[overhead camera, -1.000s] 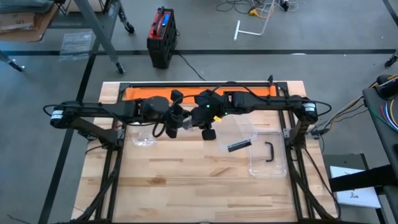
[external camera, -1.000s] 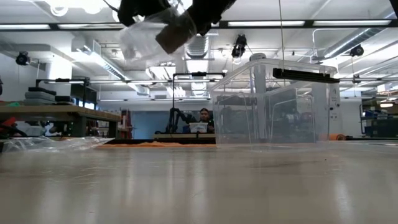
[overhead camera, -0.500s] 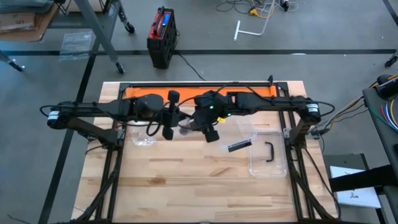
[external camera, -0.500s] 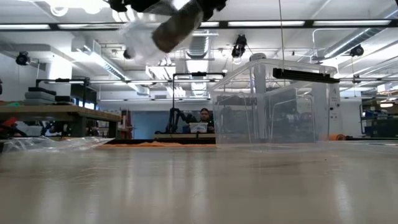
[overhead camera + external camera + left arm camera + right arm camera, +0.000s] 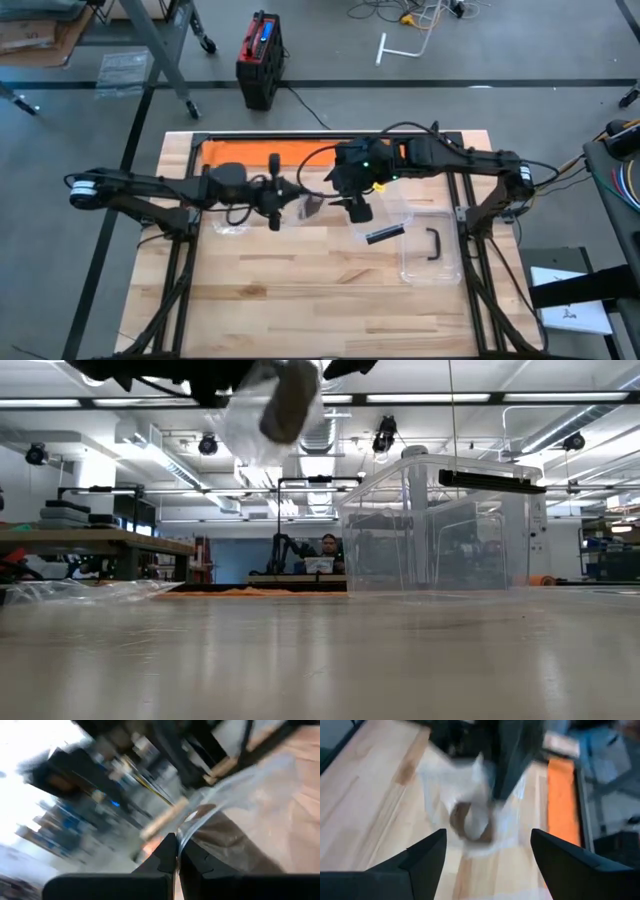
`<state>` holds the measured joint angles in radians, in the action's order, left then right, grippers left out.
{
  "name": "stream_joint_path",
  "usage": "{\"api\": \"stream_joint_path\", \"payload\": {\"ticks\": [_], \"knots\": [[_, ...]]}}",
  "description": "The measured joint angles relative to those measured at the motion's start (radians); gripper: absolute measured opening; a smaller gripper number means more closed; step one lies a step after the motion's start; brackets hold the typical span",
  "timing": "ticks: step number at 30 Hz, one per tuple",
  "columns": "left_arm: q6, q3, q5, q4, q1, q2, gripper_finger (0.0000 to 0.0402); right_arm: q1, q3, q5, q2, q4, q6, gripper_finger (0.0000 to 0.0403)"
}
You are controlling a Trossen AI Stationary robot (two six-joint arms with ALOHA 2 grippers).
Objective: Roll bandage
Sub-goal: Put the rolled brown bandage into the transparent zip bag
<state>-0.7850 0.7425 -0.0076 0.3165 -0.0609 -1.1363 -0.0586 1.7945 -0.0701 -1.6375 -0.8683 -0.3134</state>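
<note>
Hanging above the table's middle, a tan bandage roll (image 5: pixel 312 207) sits inside a clear plastic bag (image 5: pixel 250 422), well off the wood. In the low view the roll shows at the top edge, side-on, with the bag draped around it. Left gripper (image 5: pixel 283 192) is clenched on the bag's edge; the left wrist view shows its two dark fingers (image 5: pixel 167 855) pressed together on the thin plastic, the roll dangling beyond them. Right gripper (image 5: pixel 357 207) is released, just beside the bag on its far side from the left gripper; in the right wrist view its fingers (image 5: pixel 427 852) stand wide apart with the roll and bag between and beyond them, apart from both. On the wooden table (image 5: pixel 300 300), a clear plastic box (image 5: pixel 432 250) rests toward the right side, with a black handle (image 5: pixel 434 243) on it. A black strip (image 5: pixel 384 234) lies on the box's top edge. More crumpled clear plastic (image 5: pixel 228 226) lies under the left arm. An orange mat (image 5: pixel 250 152) runs along the table's back edge. A person (image 5: pixel 327 546) sits far back in the room.
</note>
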Motion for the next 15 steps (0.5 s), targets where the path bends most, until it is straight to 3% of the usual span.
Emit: {"api": "stream_joint_path", "payload": {"ticks": [3,9,15], "knots": [[-0.062,-0.037,0.068,0.078,-0.003,0.08,0.0,0.002,-0.017,0.051,-0.002,-0.005,0.003,0.0274],[-0.063,-0.083,0.461,0.105,-0.017,0.211,0.0,0.039,-0.04,0.07,-0.014,0.118,-0.03,0.0268],[-0.013,-0.089,0.492,0.113,-0.018,0.225,0.0,0.085,-0.045,0.062,-0.057,0.253,-0.064,0.0272]]}}
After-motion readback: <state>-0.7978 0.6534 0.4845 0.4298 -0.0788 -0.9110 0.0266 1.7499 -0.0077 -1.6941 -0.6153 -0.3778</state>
